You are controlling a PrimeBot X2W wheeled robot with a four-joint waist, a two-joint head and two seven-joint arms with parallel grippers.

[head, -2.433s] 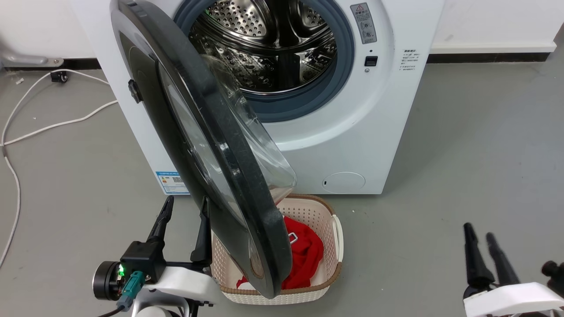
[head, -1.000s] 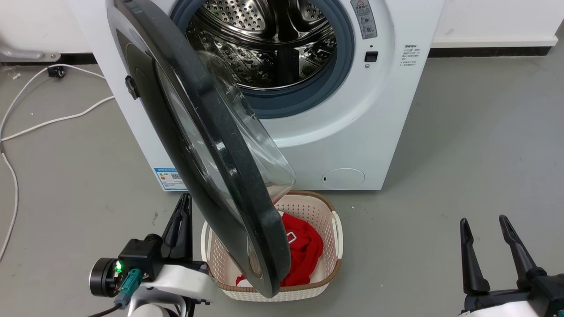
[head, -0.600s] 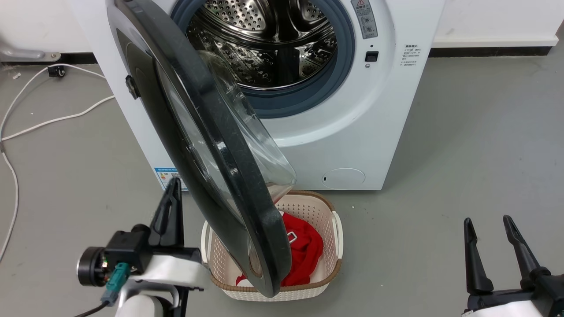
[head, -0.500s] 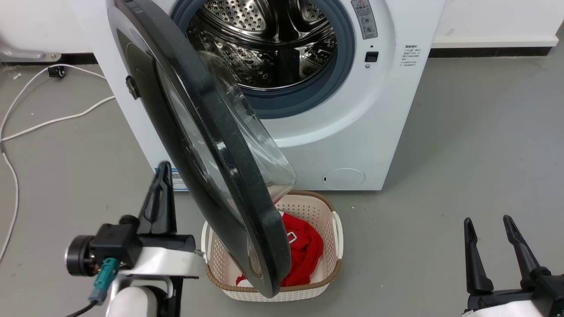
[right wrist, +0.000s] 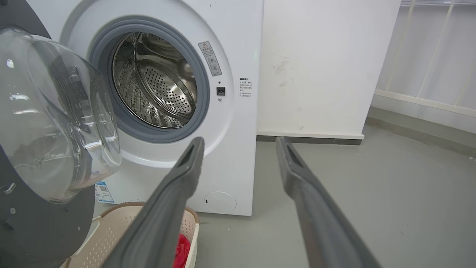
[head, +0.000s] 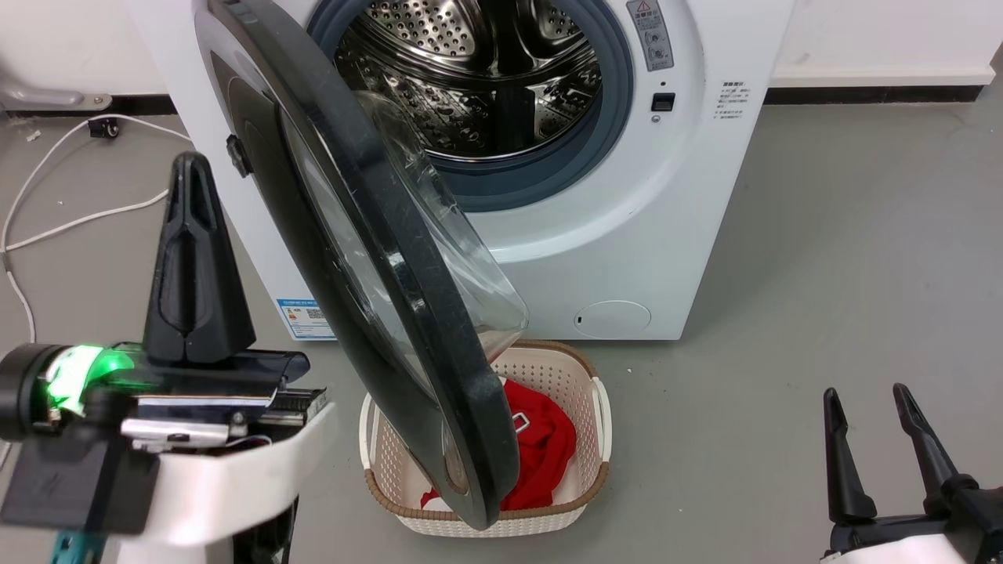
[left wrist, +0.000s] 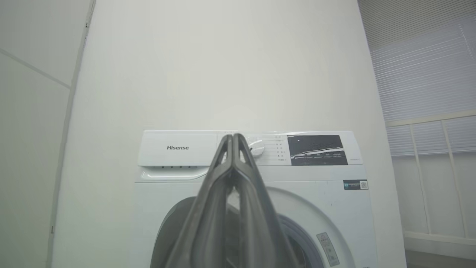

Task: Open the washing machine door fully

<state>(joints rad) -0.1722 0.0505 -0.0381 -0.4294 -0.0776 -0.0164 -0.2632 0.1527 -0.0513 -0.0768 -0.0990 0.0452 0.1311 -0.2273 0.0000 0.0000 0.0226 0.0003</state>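
A pale woven basket (head: 602, 427) sits on the floor at 6 o'clock in the head view, just in front of the washing machine (head: 627, 235), and holds a crumpled red garment (head: 542, 450). Above it, at 12 o'clock, the steel drum (head: 486, 70) opens inside its grey rubber ring, showing perforated walls.

The washing machine door (head: 345, 235) stands partly swung out, hinged at the machine's left side and seen nearly edge-on. It runs from 11 o'clock down to 6 o'clock, its lower rim hangs over the basket's left half, and its glass bowl bulges toward 3 o'clock.

The left gripper (head: 190, 164) rises at 9 o'clock, beside the door's outer black face but apart from it; its fingers are pressed together on nothing, as the left wrist view confirms (left wrist: 232, 137). The right gripper (head: 864, 393) rests at 4 o'clock, well away from the door, with its fingers spread and empty (right wrist: 240, 140).

Bare grey floor (head: 823, 235) stretches from 2 to 4 o'clock. A white cable (head: 78, 223) trails across the floor at 10 o'clock.
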